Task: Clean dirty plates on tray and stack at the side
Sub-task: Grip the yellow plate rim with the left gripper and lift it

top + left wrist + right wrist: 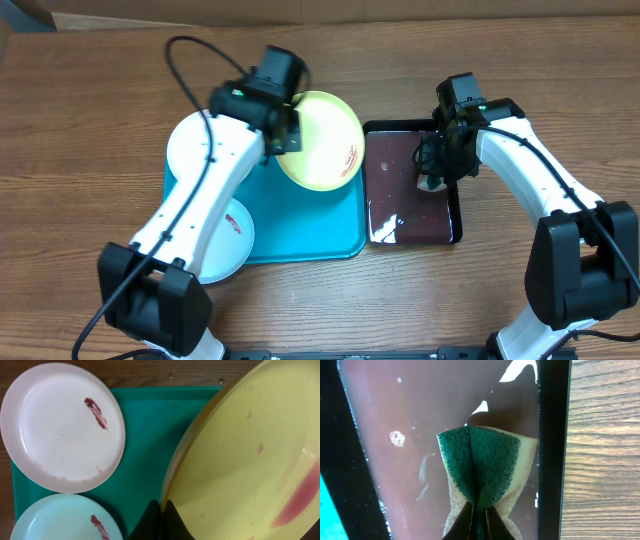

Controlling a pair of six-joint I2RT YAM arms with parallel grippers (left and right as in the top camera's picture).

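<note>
My left gripper point(288, 132) is shut on the rim of the yellow-green plate point(322, 140) and holds it tilted over the right side of the turquoise tray point(300, 225); a red smear shows on it. In the left wrist view the gripper point(162, 510) pinches this plate point(245, 455). The white plate point(62, 425) and the light blue plate point(55, 520) lie on the tray point(150, 425), each with a red smear. My right gripper point(438, 168) is shut on a green and yellow sponge point(485, 470) over the black tray.
The black glossy tray point(385, 190) holds brownish water and stands right of the turquoise tray. Its black rim point(550, 450) borders bare wooden table point(605, 450) on the right. The white plate point(190, 145) and blue plate point(235, 235) overhang the turquoise tray's left edge.
</note>
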